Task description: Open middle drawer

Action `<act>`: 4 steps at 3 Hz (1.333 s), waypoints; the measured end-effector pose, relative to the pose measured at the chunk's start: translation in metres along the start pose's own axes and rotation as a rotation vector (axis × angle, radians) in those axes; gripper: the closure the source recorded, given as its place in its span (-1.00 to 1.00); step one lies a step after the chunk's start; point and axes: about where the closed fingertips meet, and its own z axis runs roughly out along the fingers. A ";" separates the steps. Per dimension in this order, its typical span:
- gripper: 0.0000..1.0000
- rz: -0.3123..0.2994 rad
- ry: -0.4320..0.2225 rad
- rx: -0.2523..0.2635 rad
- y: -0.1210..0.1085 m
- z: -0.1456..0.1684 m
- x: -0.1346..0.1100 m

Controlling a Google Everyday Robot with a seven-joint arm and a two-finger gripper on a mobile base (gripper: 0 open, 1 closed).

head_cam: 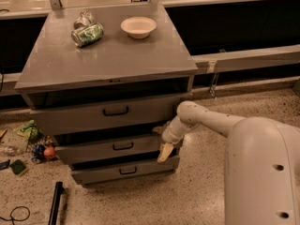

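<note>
The middle drawer (91, 150) sits slightly pulled out under the worktop's (117, 60) front edge. The gripper (163, 146) hangs at the drawer's right end, below the front right corner; it is not gripping anything yet.

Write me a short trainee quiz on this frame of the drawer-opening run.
1. True or false: the claw is at the black centre handle of the middle drawer.
2. What lies on the cabinet top left of the bowl? A) a crushed green can B) a mug C) a sponge
3. Fill in: the cabinet shows ___ drawer fronts.

Key
1. False. The claw is at the right end of the middle drawer's front, apart from the handle.
2. A
3. three
</note>
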 end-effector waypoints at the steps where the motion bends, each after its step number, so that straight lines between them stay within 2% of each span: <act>1: -0.01 0.043 -0.027 -0.019 0.008 0.012 0.005; 3: 0.91 0.052 -0.032 -0.028 0.011 0.001 -0.001; 4: 1.00 0.052 -0.032 -0.028 0.011 -0.004 -0.004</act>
